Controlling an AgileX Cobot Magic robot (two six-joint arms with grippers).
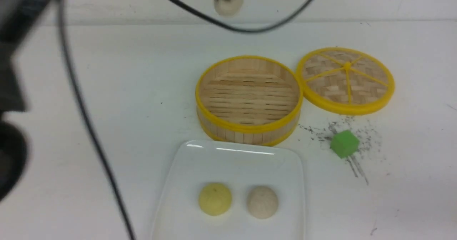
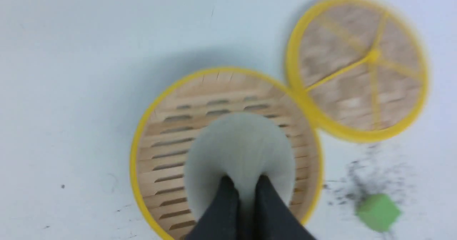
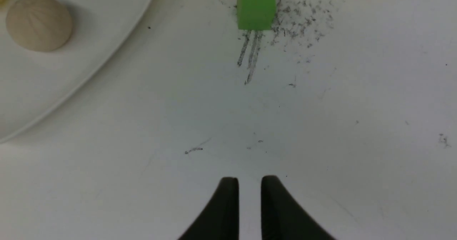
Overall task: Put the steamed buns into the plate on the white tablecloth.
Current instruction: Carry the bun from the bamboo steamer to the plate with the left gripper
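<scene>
**A:** Where is the last bun?

**B:** In my left gripper point(image 2: 244, 184). Its jaws are pinched on the off-white bun point(image 2: 239, 150), and I hold it in the air above the bamboo steamer point(image 1: 249, 99). The other two lie on the plate point(image 1: 232, 161) side by side without touching: the yellow bun point(image 1: 215, 199) to the left and the beige bun point(image 1: 262, 201) to the right. The plate sits on the white tablecloth point(image 1: 107, 90), just on my side of the steamer.

**A:** What is around it, and is anything in the way?

**B:** The steamer stands between the lifted bun and the plate. The woven lid point(image 1: 345, 80) lies flat to the steamer's right, their rims touching. A green cube point(image 1: 344, 144) sits near the plate's right corner, among dark scuff marks point(image 3: 250, 58). A black cable point(image 1: 89, 125) hangs across the left of the table, and another loop crosses just under the held bun.

**A:** And your other hand?

**B:** My right gripper point(image 3: 249, 183) hangs over bare cloth, to the right of the plate. Its jaws are slightly parted with nothing between them.
</scene>
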